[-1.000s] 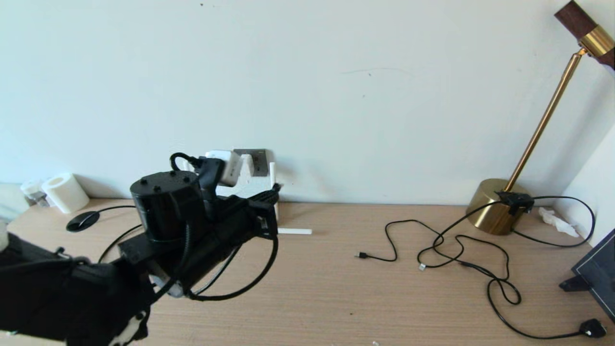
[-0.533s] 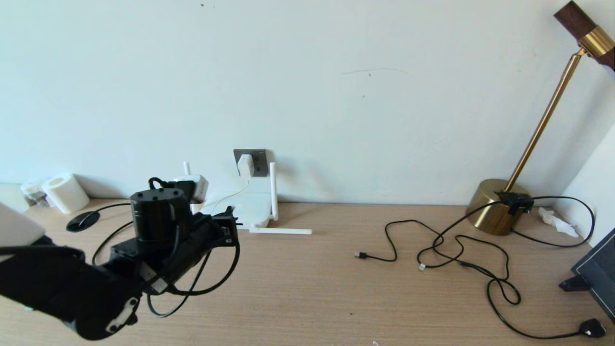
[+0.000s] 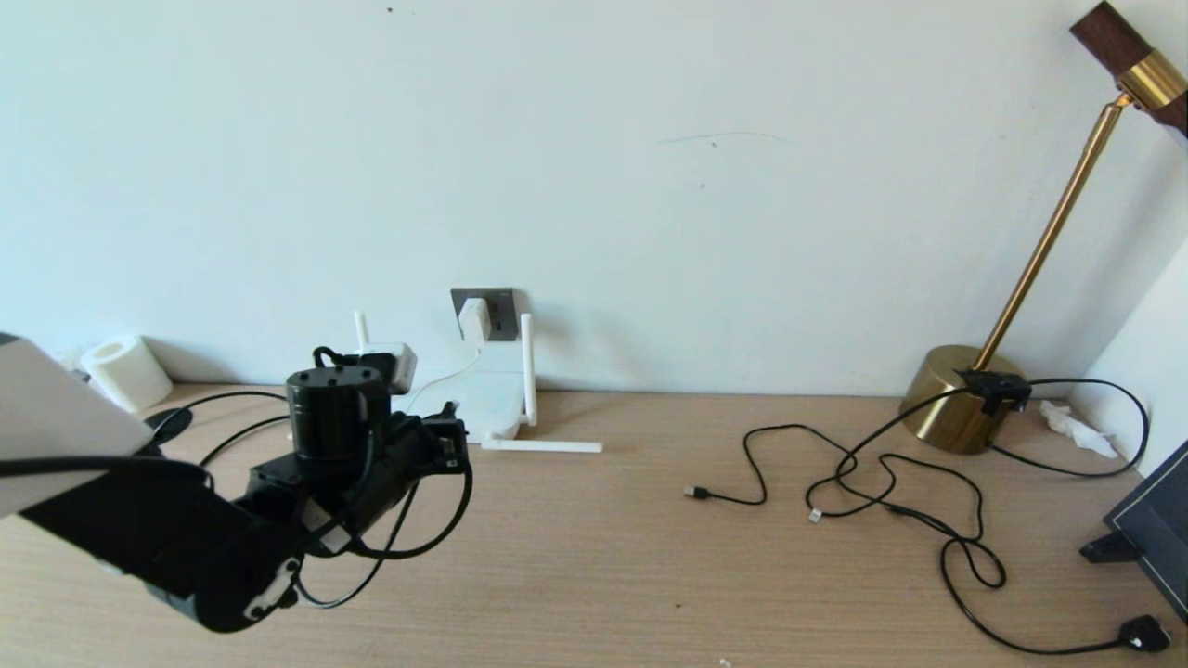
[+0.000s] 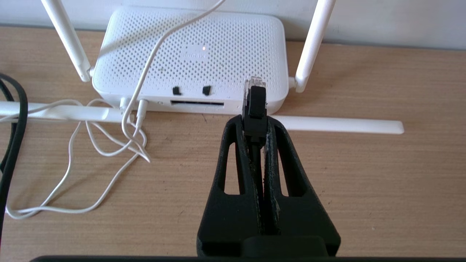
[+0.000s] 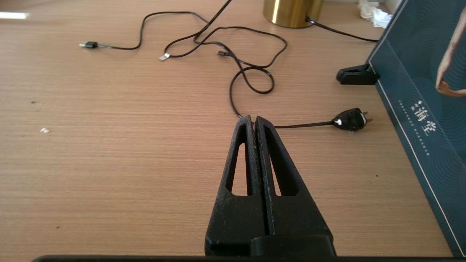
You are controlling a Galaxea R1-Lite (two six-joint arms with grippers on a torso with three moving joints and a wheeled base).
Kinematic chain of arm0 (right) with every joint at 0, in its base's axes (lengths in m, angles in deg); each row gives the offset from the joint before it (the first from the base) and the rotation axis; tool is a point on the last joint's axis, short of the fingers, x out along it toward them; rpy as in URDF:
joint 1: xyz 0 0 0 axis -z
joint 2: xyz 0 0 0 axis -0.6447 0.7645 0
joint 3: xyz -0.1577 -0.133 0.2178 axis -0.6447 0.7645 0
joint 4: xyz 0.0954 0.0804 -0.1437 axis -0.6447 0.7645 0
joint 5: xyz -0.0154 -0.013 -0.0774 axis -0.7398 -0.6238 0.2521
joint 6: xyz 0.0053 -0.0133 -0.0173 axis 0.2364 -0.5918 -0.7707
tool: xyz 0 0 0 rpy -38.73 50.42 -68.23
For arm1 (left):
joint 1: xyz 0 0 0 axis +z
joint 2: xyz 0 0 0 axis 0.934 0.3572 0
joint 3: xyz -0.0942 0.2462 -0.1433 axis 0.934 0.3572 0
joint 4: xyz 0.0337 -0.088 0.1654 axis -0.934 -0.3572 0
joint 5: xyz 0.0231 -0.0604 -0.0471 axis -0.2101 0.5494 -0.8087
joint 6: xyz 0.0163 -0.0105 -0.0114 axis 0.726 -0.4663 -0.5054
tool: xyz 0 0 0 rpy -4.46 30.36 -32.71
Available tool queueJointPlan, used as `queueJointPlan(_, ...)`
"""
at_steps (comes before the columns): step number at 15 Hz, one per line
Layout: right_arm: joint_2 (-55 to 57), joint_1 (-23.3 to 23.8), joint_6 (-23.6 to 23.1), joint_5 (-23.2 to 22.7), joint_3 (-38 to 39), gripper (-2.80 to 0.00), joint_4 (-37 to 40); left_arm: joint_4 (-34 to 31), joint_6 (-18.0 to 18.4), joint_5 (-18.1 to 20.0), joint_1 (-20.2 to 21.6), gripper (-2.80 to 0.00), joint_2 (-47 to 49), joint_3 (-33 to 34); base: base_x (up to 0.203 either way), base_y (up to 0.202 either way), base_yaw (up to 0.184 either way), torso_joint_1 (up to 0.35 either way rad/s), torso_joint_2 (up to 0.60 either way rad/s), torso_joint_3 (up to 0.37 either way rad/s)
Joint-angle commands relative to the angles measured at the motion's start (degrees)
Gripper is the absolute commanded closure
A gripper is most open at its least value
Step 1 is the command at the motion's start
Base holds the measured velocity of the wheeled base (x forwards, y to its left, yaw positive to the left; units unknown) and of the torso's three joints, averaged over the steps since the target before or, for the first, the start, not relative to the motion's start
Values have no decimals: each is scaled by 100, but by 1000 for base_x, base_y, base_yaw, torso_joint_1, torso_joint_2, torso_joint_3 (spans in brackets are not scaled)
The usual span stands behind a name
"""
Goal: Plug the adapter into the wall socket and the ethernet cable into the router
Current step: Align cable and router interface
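The white router [image 3: 492, 401] lies flat below the dark grey wall socket [image 3: 501, 311], and the white adapter [image 3: 474, 319] sits in that socket. Its thin white cord [image 4: 142, 78] runs over the router to a jack on the router's port edge. My left gripper [image 4: 255, 122] is shut on the black boot of the ethernet cable [image 4: 255, 105]. The clear plug tip points at the router's near edge, to the side of the long port slot [image 4: 197, 103], a short gap away. My right gripper [image 5: 253, 120] is shut and empty above bare desk.
Two router antennas lie flat on the desk. Thin black cables [image 3: 882, 482] sprawl at the right, ending in a black plug [image 3: 1143, 635]. A brass lamp [image 3: 956, 408], a dark board [image 3: 1155, 529] and a toilet roll [image 3: 125, 371] stand around the edges.
My left arm came down and back from in front of the socket, uncovering the router, then shifted slightly right toward it. The ethernet cable stays in its grip.
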Motion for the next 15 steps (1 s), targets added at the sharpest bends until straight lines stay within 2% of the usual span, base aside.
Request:
queueJointPlan(1,-34,2,-19,-3,56,0,-28,36,1,-11,0,0,0,120,0,0,0,0,0,0)
queueJointPlan(2,-34,2,-85,-18,140,0,-192,36,14,-24,-2,0,4,246,0,0,0,0,0,0)
queueJointPlan(4,-33,0,-222,-38,465,0,-1195,65,35,-44,17,0,122,548,0,0,0,0,0,0)
queueJointPlan(5,-33,1,-239,-45,510,0,-1314,86,15,-44,77,0,218,596,0,0,0,0,0,0)
queueJointPlan(9,-25,-2,-213,-52,535,0,-1226,589,2,-61,178,0,668,806,0,0,0,0,0,0)
queueJointPlan(12,-32,2,192,-26,535,0,-1250,1273,1,-215,206,0,1218,964,0,0,0,0,0,0)
queueJointPlan(15,-31,2,236,-8,535,0,-1254,1669,30,-236,209,0,1590,916,0,0,0,0,0,0)
